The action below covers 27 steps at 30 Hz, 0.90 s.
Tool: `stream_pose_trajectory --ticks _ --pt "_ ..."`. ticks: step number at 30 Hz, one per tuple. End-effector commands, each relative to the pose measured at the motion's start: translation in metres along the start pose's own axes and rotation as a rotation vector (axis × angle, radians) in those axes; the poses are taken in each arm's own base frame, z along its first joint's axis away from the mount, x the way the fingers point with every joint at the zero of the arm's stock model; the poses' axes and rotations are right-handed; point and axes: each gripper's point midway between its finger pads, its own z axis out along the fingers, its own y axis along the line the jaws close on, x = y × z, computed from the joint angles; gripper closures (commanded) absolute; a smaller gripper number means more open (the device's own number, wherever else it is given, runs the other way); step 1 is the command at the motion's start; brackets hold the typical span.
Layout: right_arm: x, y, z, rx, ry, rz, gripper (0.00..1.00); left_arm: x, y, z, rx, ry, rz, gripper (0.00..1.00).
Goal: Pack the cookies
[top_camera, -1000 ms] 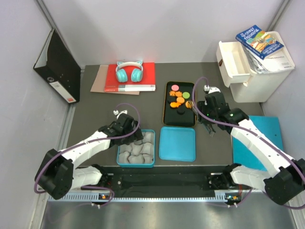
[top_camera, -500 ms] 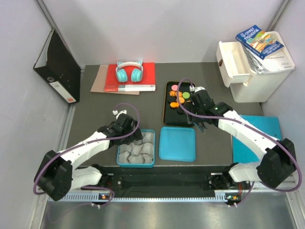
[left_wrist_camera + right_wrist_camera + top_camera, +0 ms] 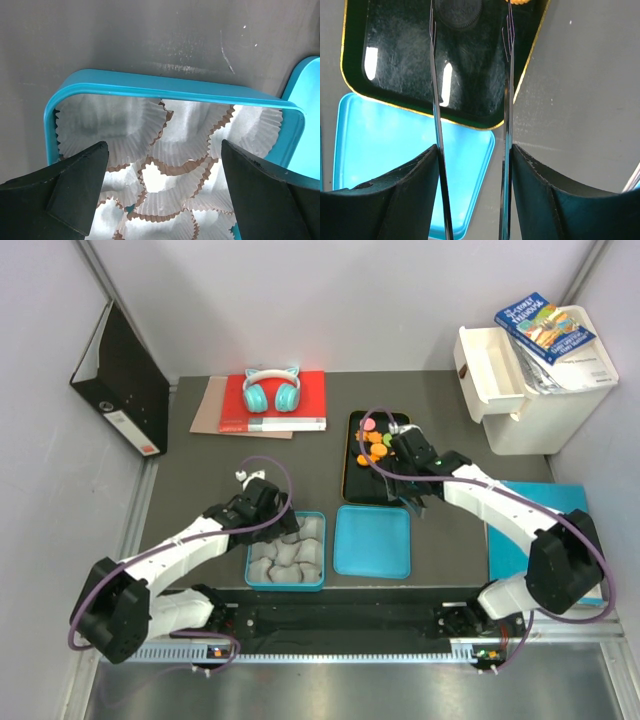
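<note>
my right hand (image 3: 470,20) hangs partly open over the black tray (image 3: 395,75), a black cookie (image 3: 456,11) between the thin blades of the tongs it holds, not clamped. the cookies (image 3: 374,445) lie on that tray. my left hand (image 3: 161,145) gapes wide above the paper cups (image 3: 125,125) in the teal tin (image 3: 150,91).

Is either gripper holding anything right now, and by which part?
The right gripper holds a pair of thin metal tongs between its fingers. The left gripper hangs open over the paper cups; the right gripper stands open over the black tray, a black cookie loose between the tongs' blades.

Bright, even light; slight glare
</note>
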Motion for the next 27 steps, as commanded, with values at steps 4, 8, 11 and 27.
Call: stream_pose_trajectory --ticks 4,8,11,27 --pt "-0.034 0.010 0.006 0.005 -0.080 -0.006 0.43 -0.020 -0.016 -0.018 0.056 -0.067 0.001 0.02" --pt "-0.035 0.011 0.014 0.024 -0.062 -0.006 0.43 -0.024 -0.019 -0.024 0.069 -0.078 0.001 0.02" --pt "-0.034 0.012 0.019 0.025 -0.049 -0.007 0.46 -0.027 -0.018 -0.028 0.065 -0.089 0.004 0.02" --pt "-0.038 0.007 -0.021 -0.005 -0.107 0.022 0.63 -0.043 0.008 -0.047 -0.048 -0.194 -0.029 0.02"
